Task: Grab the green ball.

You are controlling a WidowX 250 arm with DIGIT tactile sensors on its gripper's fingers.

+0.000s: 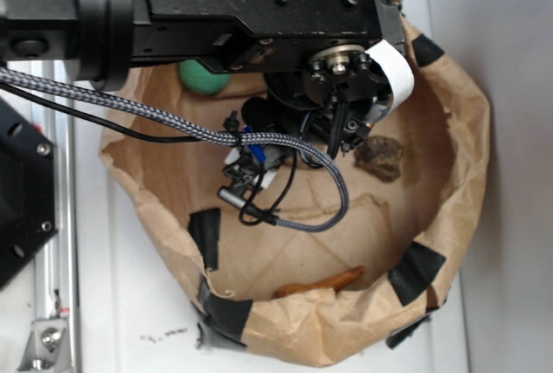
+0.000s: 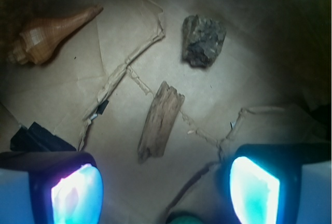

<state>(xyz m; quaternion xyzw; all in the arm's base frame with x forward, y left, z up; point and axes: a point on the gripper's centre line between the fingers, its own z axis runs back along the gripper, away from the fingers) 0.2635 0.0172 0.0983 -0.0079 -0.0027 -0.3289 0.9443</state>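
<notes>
From the exterior view, you see the arm (image 1: 216,10) hanging over a brown paper basin (image 1: 458,105), with the green ball (image 1: 200,78) peeking out at eleven o'clock, half hidden under the arm. A dark rock (image 1: 380,159) sits at three o'clock.

From the wrist view, your gripper (image 2: 166,187) is spread wide, holding nothing (pads glowing). The ball's rim (image 2: 182,218) shows at six o'clock between the fingers; driftwood (image 2: 160,121), the rock (image 2: 203,40) and a shell (image 2: 49,33) lie beyond.
</notes>
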